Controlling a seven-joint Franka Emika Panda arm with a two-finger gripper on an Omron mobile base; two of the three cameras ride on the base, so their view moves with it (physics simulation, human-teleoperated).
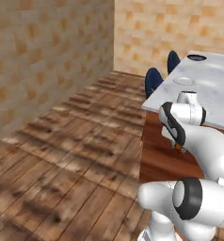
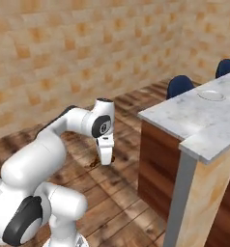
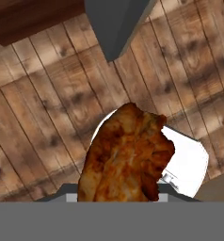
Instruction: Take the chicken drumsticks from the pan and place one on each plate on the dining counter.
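Beside the dining bench (image 2: 199,120), a long slab of pale grey-white marble on a reddish-brown wood base, the white arm bends downward over a floor of worn brown planks (image 1: 71,155). Its pincer (image 2: 105,158) points at the floor, narrowed on a chicken drumstick (image 3: 125,157). Seen from the hand camera, the meat is a glossy, lumpy, orange-brown piece with darker charred patches, close against the lens above the planks. From the base cameras only a small orange-brown tip of it peeks out below the pincer, held low beside the bench's wooden side and apart from it. On the marble top lies a shallow round plate (image 2: 211,95), white and smooth; farther along sits another plate with a dark rim (image 1: 196,58). Two rounded dark blue chair backs (image 1: 153,81) stand at the bench's far side. Walls of mottled tan stone blocks (image 2: 88,48) enclose the room.
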